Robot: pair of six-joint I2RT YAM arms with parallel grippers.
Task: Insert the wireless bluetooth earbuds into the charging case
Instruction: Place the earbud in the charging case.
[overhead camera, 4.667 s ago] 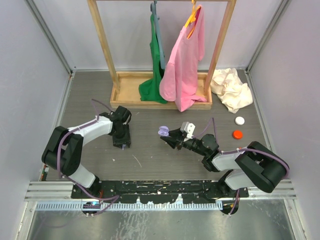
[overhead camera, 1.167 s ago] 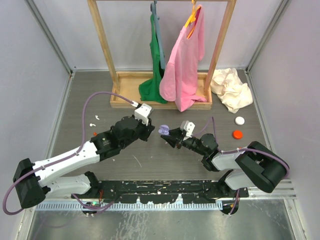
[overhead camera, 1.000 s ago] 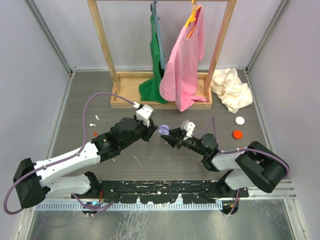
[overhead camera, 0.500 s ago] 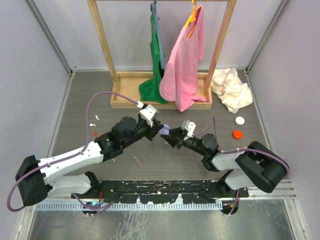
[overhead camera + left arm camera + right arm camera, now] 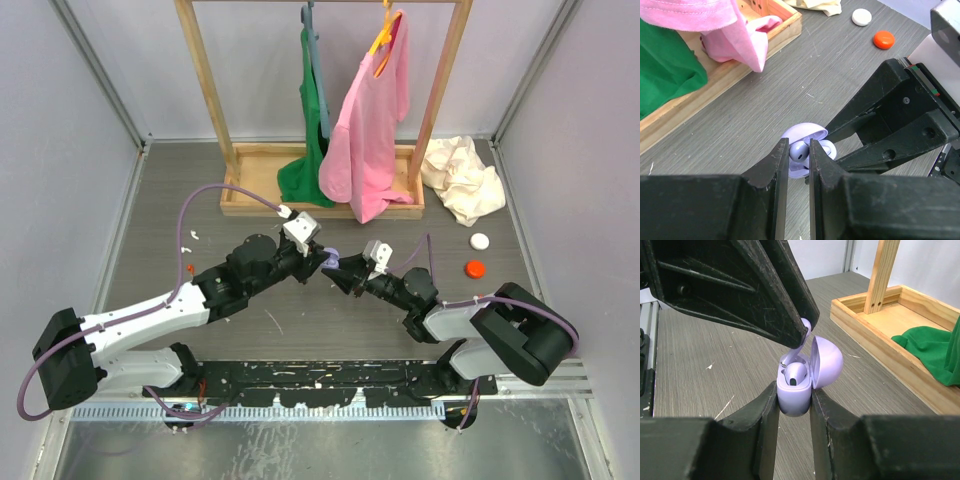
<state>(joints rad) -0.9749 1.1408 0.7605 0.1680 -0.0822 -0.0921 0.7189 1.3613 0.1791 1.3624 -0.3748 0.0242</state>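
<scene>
Holding the lilac charging case with its lid swung open, the right gripper is clamped on its sides, keeping the opening exposed. The left gripper, nearly closed, pinches an earbud just above the case, beside a second earbud already seated, presumably to drop it in.

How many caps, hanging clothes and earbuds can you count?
Caps: 2, white cap and orange cap
Hanging clothes: 2, green top and pink shirt
Earbuds: 2, held earbud and seated earbud in the charging case
Total: 6
</scene>
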